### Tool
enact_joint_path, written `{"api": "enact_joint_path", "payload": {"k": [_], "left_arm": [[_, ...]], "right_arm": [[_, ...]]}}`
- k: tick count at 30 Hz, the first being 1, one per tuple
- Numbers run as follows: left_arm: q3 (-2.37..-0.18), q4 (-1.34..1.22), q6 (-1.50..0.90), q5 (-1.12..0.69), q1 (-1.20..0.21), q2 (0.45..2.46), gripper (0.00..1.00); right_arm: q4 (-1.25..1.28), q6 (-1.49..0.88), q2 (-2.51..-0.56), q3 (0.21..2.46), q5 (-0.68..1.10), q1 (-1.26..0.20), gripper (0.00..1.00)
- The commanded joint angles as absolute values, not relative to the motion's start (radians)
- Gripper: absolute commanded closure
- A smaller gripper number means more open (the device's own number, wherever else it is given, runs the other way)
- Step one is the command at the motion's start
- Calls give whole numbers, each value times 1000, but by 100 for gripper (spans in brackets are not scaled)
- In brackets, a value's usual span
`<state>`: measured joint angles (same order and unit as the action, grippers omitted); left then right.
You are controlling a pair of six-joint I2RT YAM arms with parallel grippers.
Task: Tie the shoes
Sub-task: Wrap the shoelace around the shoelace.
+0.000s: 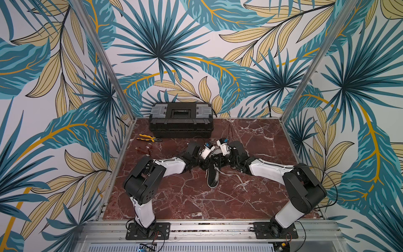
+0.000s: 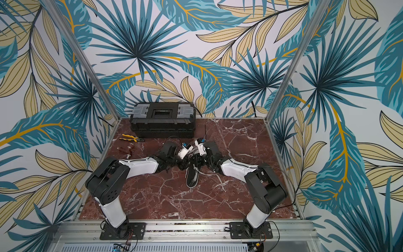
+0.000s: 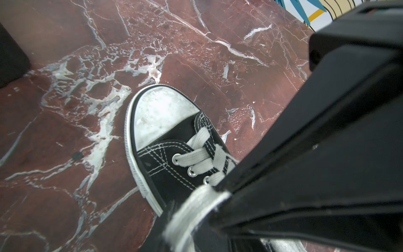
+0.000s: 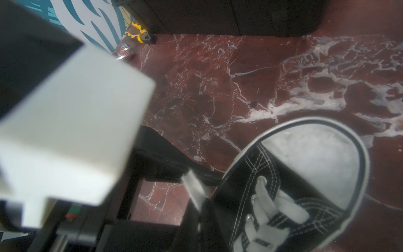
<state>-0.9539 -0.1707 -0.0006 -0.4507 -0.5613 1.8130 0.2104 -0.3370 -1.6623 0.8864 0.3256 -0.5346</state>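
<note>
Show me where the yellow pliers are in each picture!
In a top view: the yellow pliers lie on the marble off the black toolbox's front corner.
In a top view: same spot.
Left wrist: not in it.
Right wrist: far off, beside the toolbox.
Shared landmark: the toolbox.

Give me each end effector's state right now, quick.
Left end effector: closed on the lace.
Right end effector: closed, apparently pinching the same lace.
</note>
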Motion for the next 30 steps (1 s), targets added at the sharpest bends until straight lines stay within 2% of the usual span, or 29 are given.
{"api": "enact_joint_path", "payload": {"k": [1,3,4,9,13,16,18,25,30], "left_arm": [[-977,-255,-9,-457,-563,1823,61],[-965,-268,-9,-457,-564,1819,61],[-956,-276,-95,-436,-563,1814,72],[-926,-281,-155,-372,-574,1793,50],[-904,-297,-172,-339,-586,1784,44],[-907,-287,-182,-313,-593,1784,45],[-916,-269,-182,-288,-605,1787,48],[-924,-260,-195,-215,-644,1802,70],[-910,-293,-210,-220,-646,1793,80]], "right_arm": [[178,-358,-1646,875,335,-542,90],[179,-362,-1644,871,330,-543,90],[181,-366,-1644,868,328,-543,90],[183,-380,-1644,862,327,-543,90],[182,-385,-1644,862,327,-543,90],[179,-394,-1644,862,330,-543,90],[179,-403,-1646,862,330,-542,90],[170,-422,-1655,866,319,-543,89],[164,-422,-1657,866,317,-543,89]]}}
